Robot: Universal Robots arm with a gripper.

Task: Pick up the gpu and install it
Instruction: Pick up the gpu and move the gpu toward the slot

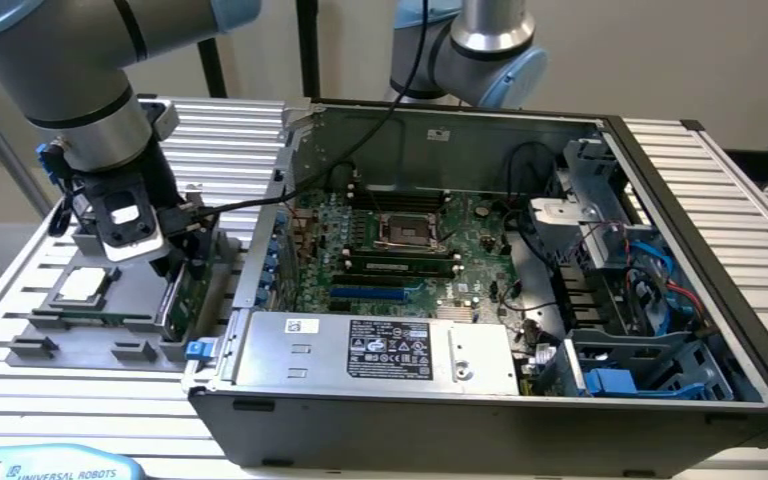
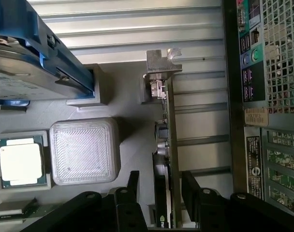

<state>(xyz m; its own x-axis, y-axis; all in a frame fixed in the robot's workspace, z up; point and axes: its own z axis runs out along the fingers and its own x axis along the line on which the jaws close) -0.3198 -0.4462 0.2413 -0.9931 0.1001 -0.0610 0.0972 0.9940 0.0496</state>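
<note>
The work is barely begun. The gpu (image 2: 170,145) stands on edge in the grey holder (image 1: 37,350) on the desk (image 1: 744,200), at the exterior view's left, just outside the open computer case (image 1: 491,420). The tool (image 2: 161,176) is spread wide with a finger on either side of the card's middle – not yet clamped, as far as I can judge. Lifting and seating are both undone. The blue slot (image 1: 377,293) on the motherboard looks empty. For writing, "UNIVERSAL ROBOTS" reads clearly on the blue cover (image 1: 51,468) at the near left corner – the white power-supply label (image 1: 391,350) carries print too fine to read.
</note>
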